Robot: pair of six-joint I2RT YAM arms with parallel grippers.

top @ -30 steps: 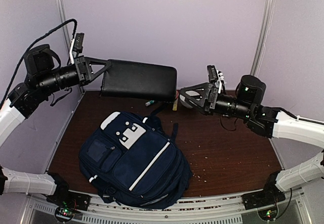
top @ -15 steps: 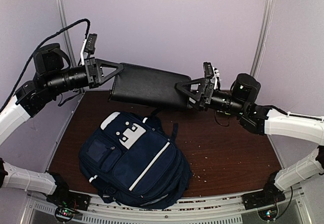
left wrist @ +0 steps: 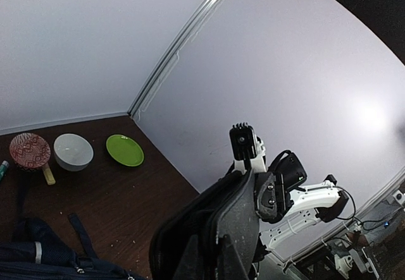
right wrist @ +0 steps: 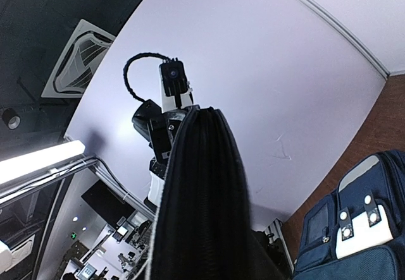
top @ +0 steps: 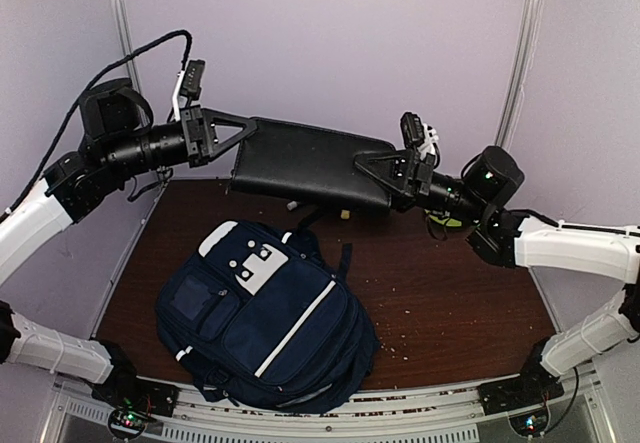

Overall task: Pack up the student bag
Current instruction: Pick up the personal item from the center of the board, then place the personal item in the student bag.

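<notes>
The student bag (top: 265,313), navy with white stripes and a white patch, lies flat on the brown table at the near left, apart from both grippers. It also shows in the right wrist view (right wrist: 354,229) and in the left wrist view (left wrist: 38,264). A flat black padded case (top: 310,163) hangs level in the air behind and above the bag. My left gripper (top: 240,135) is shut on its left end. My right gripper (top: 378,175) is shut on its right end. The case (right wrist: 202,204) fills the middle of the right wrist view and reaches the lower edge of the left wrist view (left wrist: 215,229).
Along the back of the table, from the middle to the right, stand a red patterned bowl (left wrist: 30,150), a white bowl (left wrist: 73,152) and a green plate (left wrist: 124,150). A few small items (top: 293,204) lie under the case. Lilac walls close in the back and sides.
The left arm carried the case to the right. The right gripper came in from the right, met the case's right end and closed on it.
</notes>
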